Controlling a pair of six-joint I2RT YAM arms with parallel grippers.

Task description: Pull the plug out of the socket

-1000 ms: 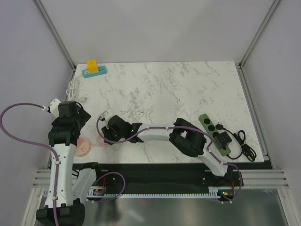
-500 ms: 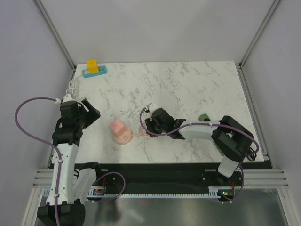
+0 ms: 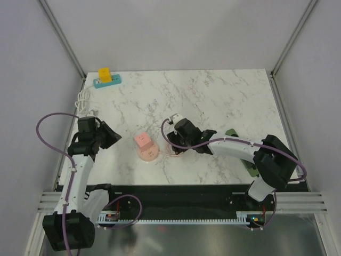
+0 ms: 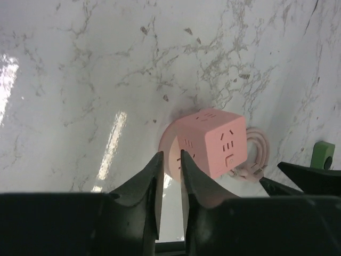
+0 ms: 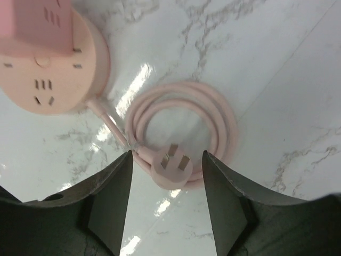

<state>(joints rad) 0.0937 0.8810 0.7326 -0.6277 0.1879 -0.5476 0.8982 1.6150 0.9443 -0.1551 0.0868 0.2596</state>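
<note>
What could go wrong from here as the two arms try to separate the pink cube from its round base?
1. The right gripper hangs with jaws open over the coiled cord, not the pink cube; closing there may only drag the cord.
2. The left gripper shows a narrow gap, likely too tight for the cube.
3. Nothing holds the round base, so it may lift too.

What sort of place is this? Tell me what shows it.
Probably a robotics lab test cell: a marble-look table boxed by a metal frame, a left arm and right arm at its near edge, a pink socket cube as prop.
</note>
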